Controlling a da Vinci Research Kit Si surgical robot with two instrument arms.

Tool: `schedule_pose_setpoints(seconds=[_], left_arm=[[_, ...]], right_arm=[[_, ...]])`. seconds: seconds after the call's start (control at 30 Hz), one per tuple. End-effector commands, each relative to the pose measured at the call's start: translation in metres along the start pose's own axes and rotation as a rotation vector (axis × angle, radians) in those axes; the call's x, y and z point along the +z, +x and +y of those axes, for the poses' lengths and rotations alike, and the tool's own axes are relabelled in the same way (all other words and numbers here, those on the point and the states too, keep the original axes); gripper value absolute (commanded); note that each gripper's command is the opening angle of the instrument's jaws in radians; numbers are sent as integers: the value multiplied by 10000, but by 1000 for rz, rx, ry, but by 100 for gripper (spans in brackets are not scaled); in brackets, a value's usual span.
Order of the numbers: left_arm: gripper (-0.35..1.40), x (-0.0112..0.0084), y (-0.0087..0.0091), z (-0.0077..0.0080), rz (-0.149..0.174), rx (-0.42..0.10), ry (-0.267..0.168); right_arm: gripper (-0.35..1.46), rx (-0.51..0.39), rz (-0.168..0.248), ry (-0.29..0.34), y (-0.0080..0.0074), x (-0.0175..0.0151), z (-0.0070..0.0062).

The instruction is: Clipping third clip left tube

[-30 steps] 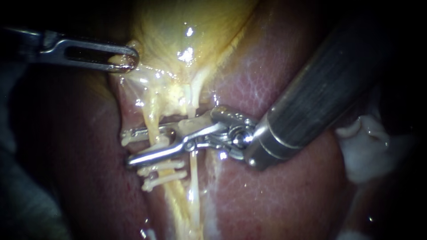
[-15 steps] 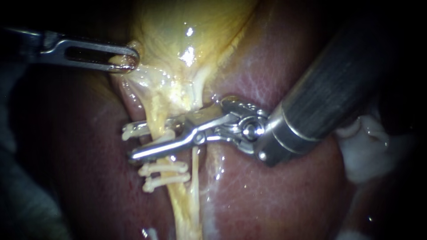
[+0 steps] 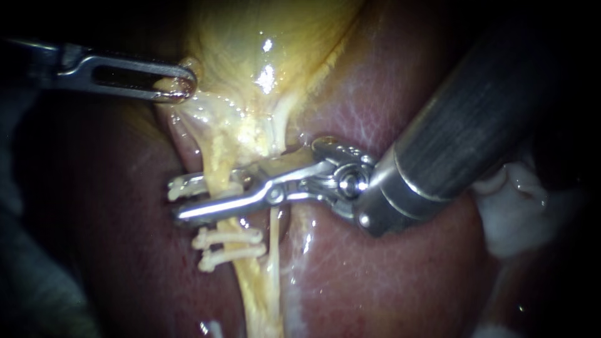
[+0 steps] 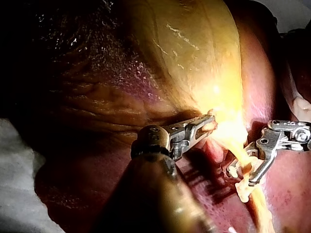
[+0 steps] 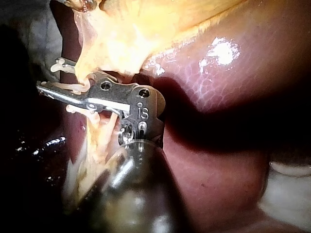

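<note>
1. The left tube [image 3: 219,164] runs down from the gallbladder [image 3: 263,37] across the liver [image 3: 388,275]. It is stretched taut. The thinner right tube [image 3: 273,241] runs just beside it.
2. The new clip [image 3: 180,186] straddles the left tube, just above the two closed clips [image 3: 228,237]. Those two sit across the same tube, one right under the other.
3. The right instrument [image 3: 176,201] has its hand partly closed, with only a narrow gap between the two jaws. One jaw lies on each side of the left tube, and the new clip is held between them. The clip's white end pokes out past the upper jaw tip. The hand also crosses in front of the right tube.
4. In the right wrist view, one white leg of the clip lies along the near jaw. The other leg shows beyond the tube, and the tube passes between them.
5. The left instrument [image 3: 181,87] has its hand clamped tight on the gallbladder's lower edge. It is up and away from the clips, well apart from the right instrument. The tissue tents toward it.
6. A white lump [image 3: 519,206] sits on the far side of the right shaft, and I can't tell what it is.
</note>
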Motion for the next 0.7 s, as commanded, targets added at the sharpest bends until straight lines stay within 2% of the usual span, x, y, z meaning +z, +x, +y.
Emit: schedule_pose_setpoints(seconds=[0.03, 0.17, 0.23, 0.33, 0.7], left_arm=[[-35, 0, 0, 0, 0, 0, 0], [-35, 0, 0, 0, 0, 0, 0], [-35, 0, 0, 0, 0, 0, 0], [-35, 0, 0, 0, 0, 0, 0], [-35, 0, 0, 0, 0, 0, 0]], right_arm=[[6, -2, -1, -1, -1, -1, 1], [-13, -2, -1, -1, -1, -2, 0], [-35, 4, -2, -3, -2, -3, -1], [-35, 50, -5, -16, -6, -4, 0], [-35, 48, -11, -8, -10, -3, 2]])
